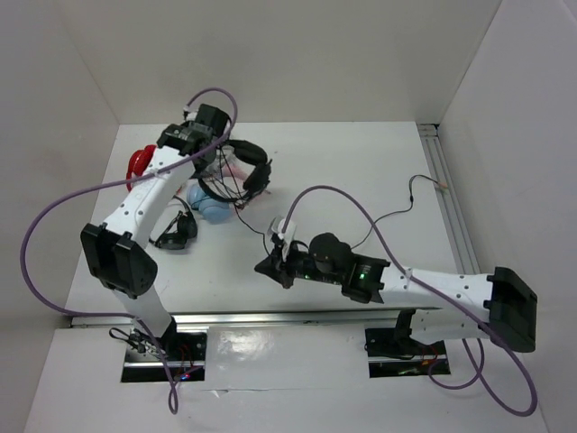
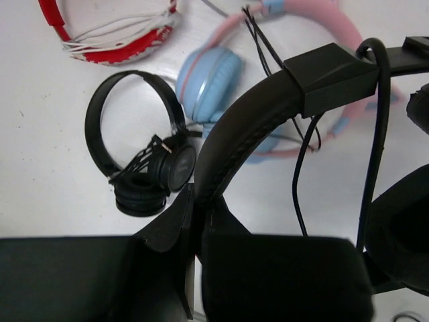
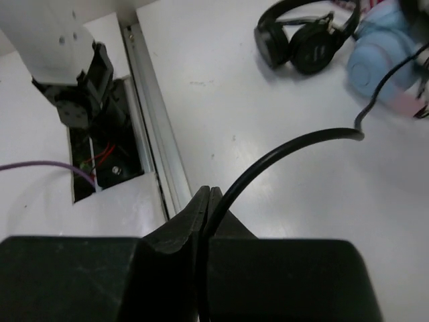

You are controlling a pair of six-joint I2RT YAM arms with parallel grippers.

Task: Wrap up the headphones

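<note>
The large black headphones [image 1: 251, 165] hang at the back left, above the other pairs. My left gripper [image 1: 213, 135] is shut on their wide band [image 2: 248, 121], which rises from between its jaws [image 2: 199, 201] in the left wrist view. Their thin black cable [image 1: 255, 219] runs forward to my right gripper [image 1: 272, 263], which is shut on it near the table's middle front. In the right wrist view the cable [image 3: 281, 151] arcs out of the shut jaws [image 3: 209, 196]. More cable [image 1: 397, 213] trails to the right, ending near the rail.
Under the left gripper lie a red pair [image 1: 137, 162], a pink-and-blue pair [image 1: 209, 203] and a smaller black pair [image 1: 178, 230]; they also show in the left wrist view, the small black pair [image 2: 144, 168] folded. A metal rail [image 1: 451, 207] runs along the right side.
</note>
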